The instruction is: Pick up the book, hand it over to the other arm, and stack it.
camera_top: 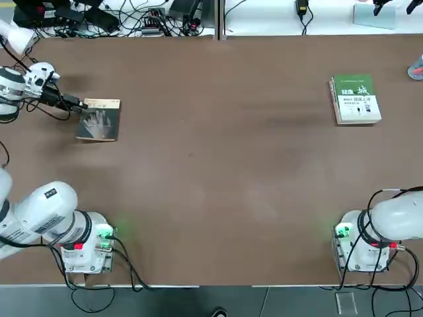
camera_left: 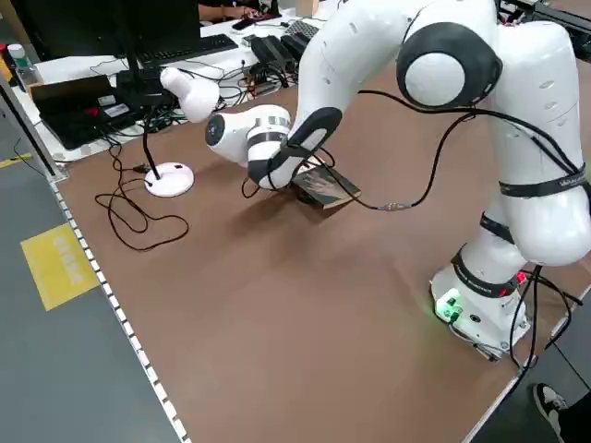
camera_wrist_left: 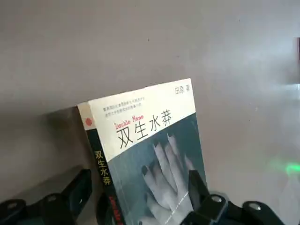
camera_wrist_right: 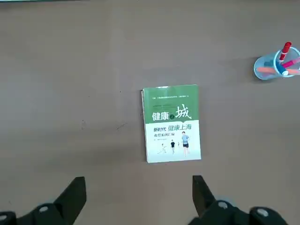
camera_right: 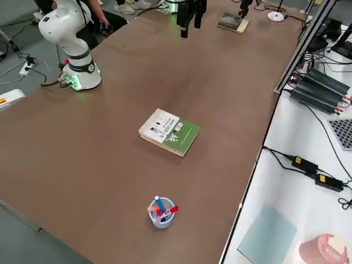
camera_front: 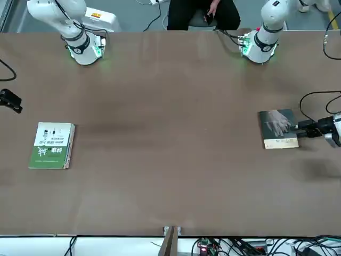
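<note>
The book (camera_top: 99, 120) is thin, with a dark grey cover, a pale hand image and a tan band. It lies on the brown table at the robot's far left (camera_front: 279, 128). My left gripper (camera_top: 78, 104) reaches in low from the left and stands open at the book's edge. In the left wrist view its two fingers (camera_wrist_left: 77, 187) straddle the book's near end (camera_wrist_left: 150, 154), with no clamping visible. My right gripper (camera_wrist_right: 138, 197) is open and empty, high above the green-and-white book (camera_wrist_right: 171, 123).
The thicker green-and-white book (camera_top: 355, 99) lies at the far right. A cup of pens (camera_right: 160, 212) stands near that table edge. A white stand with cables (camera_left: 171, 175) sits beside the left arm. Cables and devices (camera_top: 132, 23) line the far edge.
</note>
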### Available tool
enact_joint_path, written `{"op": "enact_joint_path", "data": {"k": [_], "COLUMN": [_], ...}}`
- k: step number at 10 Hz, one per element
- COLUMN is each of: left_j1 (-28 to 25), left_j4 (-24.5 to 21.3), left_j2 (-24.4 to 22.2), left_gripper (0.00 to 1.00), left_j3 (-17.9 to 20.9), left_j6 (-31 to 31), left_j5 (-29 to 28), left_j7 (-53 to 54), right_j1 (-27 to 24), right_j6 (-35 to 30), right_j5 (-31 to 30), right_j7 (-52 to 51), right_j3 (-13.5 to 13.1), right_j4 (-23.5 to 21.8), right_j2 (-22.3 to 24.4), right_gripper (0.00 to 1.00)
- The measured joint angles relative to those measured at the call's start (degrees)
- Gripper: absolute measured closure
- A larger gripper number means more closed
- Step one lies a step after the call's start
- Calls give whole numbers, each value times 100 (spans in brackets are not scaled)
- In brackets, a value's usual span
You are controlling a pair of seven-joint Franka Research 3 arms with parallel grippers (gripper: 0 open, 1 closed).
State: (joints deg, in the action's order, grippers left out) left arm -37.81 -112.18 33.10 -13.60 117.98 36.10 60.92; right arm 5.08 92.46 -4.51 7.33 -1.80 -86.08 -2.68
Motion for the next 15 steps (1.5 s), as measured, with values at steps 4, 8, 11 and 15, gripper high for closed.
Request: {"op": "enact_joint_path", "data": {"k": [4, 8, 11, 15], "left_j1": [0, 3, 2, 2], "left_j4": [3, 10, 24, 28], "left_j2": [67, 125, 158, 179], "left_gripper": [10, 11, 13, 16], "left_j3": [-7, -61, -62, -62], "left_j6": [0, 0, 0, 0], "left_j5": [39, 98, 99, 100], "left_j7": [3, 22, 27, 28], "right_j1": [3, 17, 12, 0], "right_j6": [-5, 1, 47, 97], "right_j5": [3, 179, 297, 312], "right_j7": [-6, -6, -6, -6], "right_j3": [23, 70, 60, 36], "right_j4": [0, 0, 0, 0], "right_j2": [0, 0, 0, 0], "right_gripper": [0, 0, 0, 0]}}
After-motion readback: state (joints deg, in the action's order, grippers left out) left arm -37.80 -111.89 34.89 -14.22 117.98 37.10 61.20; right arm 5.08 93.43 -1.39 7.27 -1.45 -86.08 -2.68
